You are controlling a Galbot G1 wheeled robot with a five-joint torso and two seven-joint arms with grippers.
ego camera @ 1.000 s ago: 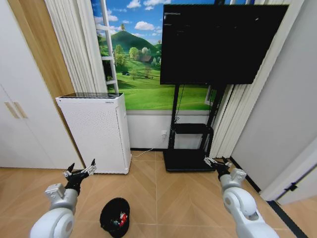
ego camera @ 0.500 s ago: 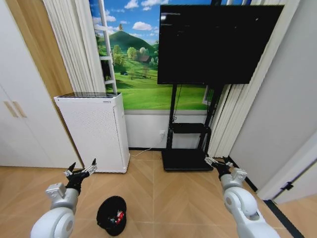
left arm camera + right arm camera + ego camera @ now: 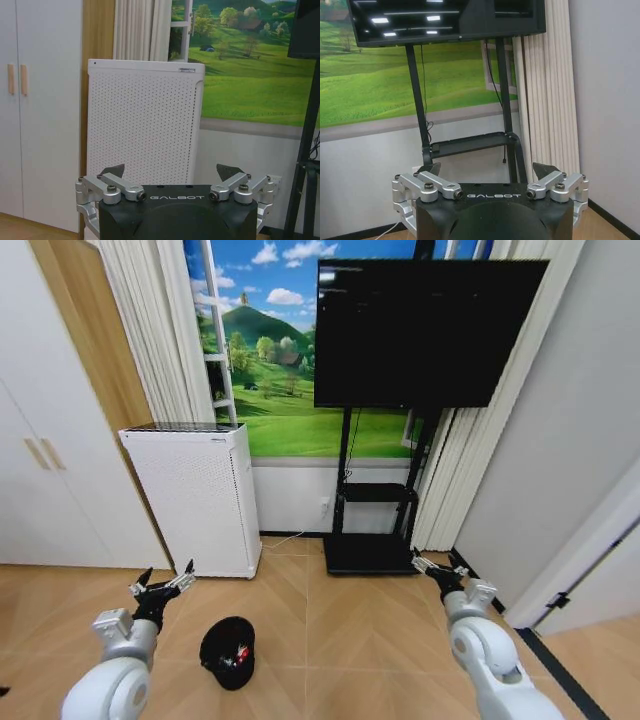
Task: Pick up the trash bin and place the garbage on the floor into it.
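1. Trash bin point(image 3: 228, 652): small, black, round; stands on the wooden floor point(image 3: 340, 630) low in the head view, between the two arms and nearer the left one. Its mouth faces up.
2. Garbage point(image 3: 238, 657): small red and white bits lie inside the trash bin, against its dark inner wall. Single pieces cannot be told apart.
3. Left gripper point(image 3: 161, 586): held above the floor on the robot's left, just beside the trash bin and apart from it. Fingers point(image 3: 113, 170) spread wide, nothing between them. It points toward the white perforated appliance point(image 3: 196, 498).
4. Right gripper point(image 3: 437, 569): held above the floor on the robot's right, well apart from the trash bin. Fingers point(image 3: 544, 169) spread wide, nothing between them. It points toward the black stand point(image 3: 465, 144) under the television point(image 3: 425, 330).
5. Surroundings: white cabinet doors point(image 3: 45, 480) on the left, pale curtains point(image 3: 150, 335), a green landscape mural point(image 3: 275, 390) on the back wall.
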